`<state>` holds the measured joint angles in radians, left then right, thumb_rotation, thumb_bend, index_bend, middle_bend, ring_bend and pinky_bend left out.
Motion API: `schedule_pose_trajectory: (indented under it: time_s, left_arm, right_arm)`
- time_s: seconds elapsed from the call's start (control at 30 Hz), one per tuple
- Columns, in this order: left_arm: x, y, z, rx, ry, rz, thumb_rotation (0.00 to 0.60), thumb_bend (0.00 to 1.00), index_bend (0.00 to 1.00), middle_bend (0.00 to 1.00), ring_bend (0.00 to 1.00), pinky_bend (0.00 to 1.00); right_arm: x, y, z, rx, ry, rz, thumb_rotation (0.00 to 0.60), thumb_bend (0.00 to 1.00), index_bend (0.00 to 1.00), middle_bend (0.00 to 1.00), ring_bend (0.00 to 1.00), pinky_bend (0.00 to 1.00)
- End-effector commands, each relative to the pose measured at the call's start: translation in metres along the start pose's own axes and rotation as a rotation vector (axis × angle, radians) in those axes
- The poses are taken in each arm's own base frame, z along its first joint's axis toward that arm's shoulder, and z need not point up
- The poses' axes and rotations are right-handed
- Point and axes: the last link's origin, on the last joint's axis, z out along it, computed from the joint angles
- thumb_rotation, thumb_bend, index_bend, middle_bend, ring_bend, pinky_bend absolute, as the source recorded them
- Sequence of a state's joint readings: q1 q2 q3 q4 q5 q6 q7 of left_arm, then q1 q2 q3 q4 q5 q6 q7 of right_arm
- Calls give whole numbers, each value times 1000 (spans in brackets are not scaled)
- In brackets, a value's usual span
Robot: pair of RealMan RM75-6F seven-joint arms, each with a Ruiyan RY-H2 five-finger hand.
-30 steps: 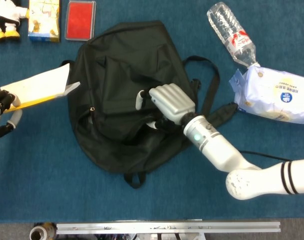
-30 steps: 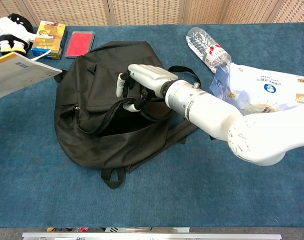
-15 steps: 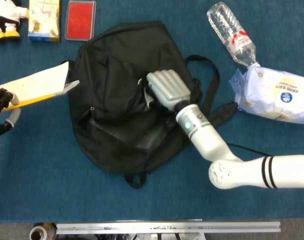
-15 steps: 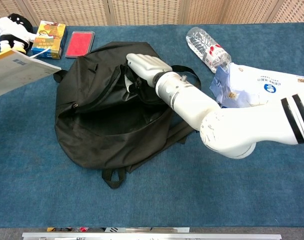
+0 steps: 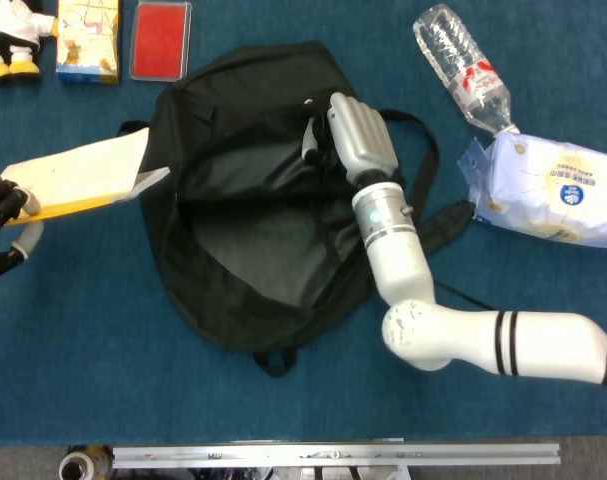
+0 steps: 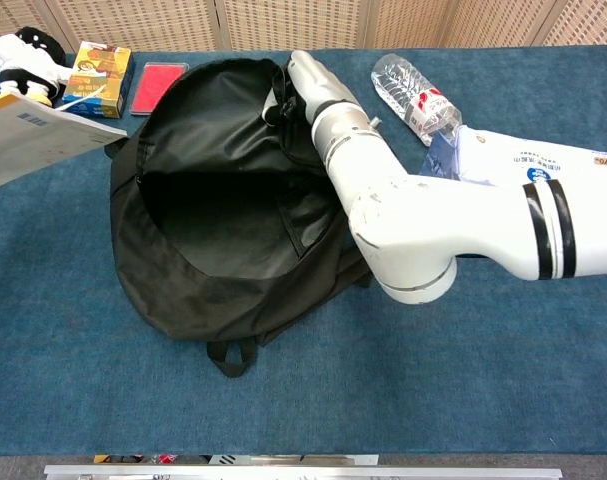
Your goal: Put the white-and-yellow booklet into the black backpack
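The black backpack lies in the middle of the blue table with its mouth pulled wide. My right hand grips the upper flap of the opening and holds it up and back. The white-and-yellow booklet hangs in the air just left of the backpack, its near corner at the opening's edge. My left hand holds the booklet by its left end at the frame's left edge; the chest view does not show this hand.
At the back left lie a plush toy, a yellow box and a red case. A clear water bottle and a white wipes pack lie at the right. The backpack's straps trail right.
My right hand has lifted the backpack's flap up and away, opening the mouth much wider. The booklet has shifted slightly right, toward the opening.
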<state>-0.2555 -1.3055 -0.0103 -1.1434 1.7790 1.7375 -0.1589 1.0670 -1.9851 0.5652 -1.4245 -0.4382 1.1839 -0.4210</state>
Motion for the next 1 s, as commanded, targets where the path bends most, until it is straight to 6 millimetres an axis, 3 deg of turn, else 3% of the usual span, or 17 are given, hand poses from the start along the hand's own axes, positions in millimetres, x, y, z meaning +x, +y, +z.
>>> schedule_pose_trajectory:
  time_s: [0.03,0.5,1.0]
  left_arm:
    - [2,0,0,-15,-1,-8,600,352,798,627,476,563]
    - [2,12,3,-90,-11,-38,600,352,799,629,476,564]
    - [-12,44,19,-192,-25,-75,600,352,798,629,476,564]
  right_arm:
    - [-2,-7,1,-19,18,75,600,952,847,741,738,972]
    - [-12,-37,4,-88,12,316,600,952,847,740,739,972]
    - [5,-54,5,-56,-4,443,600,942,846,739,739,972]
